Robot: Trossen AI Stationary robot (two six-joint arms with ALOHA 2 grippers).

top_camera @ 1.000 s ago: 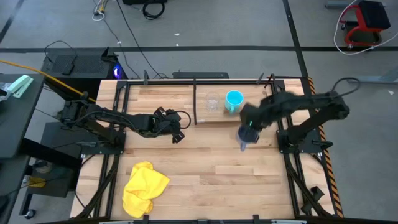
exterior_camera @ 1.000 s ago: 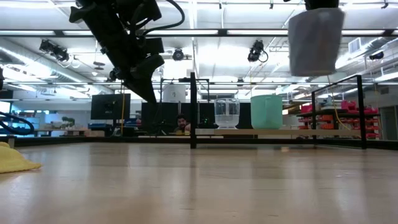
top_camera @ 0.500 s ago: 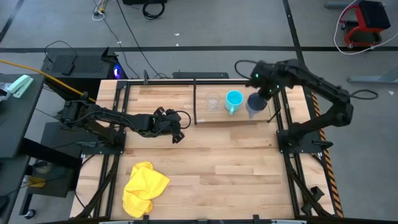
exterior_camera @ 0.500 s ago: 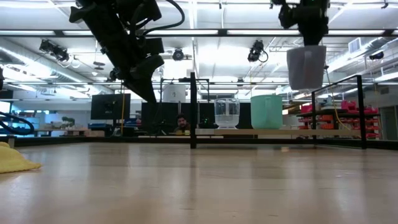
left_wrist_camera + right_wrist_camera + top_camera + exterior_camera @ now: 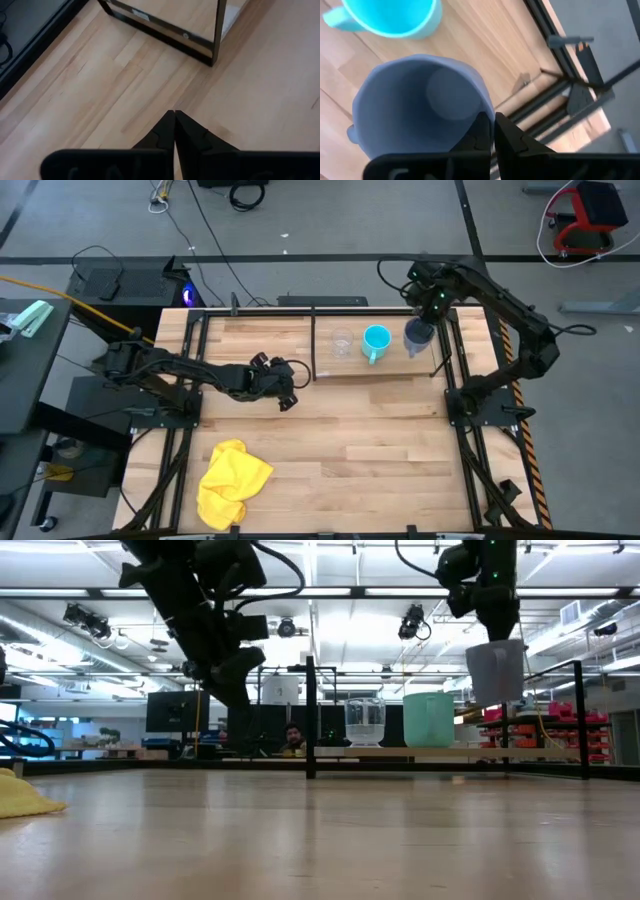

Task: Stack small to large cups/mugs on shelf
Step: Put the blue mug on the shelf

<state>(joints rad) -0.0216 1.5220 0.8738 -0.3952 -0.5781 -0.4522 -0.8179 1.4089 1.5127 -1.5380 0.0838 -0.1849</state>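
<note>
Fingers (image 5: 491,131) of my right gripper (image 5: 428,308) are clamped on the rim of the grey-blue mug (image 5: 416,338), one finger inside the wall and one outside. I hold it in the air above the right end of the shelf (image 5: 390,370). In the low view its base hangs clearly above the board, so it is not yet set down.

Near me, the risk is the pinch itself. Only a thin piece of rim is held, so I judge the mug can swing or slip if I descend too fast. A little farther, the cyan mug (image 5: 376,342) stands close beside it, with its handle at the front edge of the shelf; if I drift toward it while lowering, the two can knock. On the other side is a black upright (image 5: 582,718) of the shelf frame, and my gripper may catch it. Farthest along the board, the clear glass cup (image 5: 342,343) stands beside the cyan mug and seems safe from this move.

My left gripper (image 5: 281,385) hangs over the worktop (image 5: 330,440) near the left end of the shelf, its fingers (image 5: 174,131) pressed together on nothing.

Compared with one second ago, the mug has moved from over the open worktop in front of the shelf to above the shelf. In the last half second it also sinks lower.
</note>
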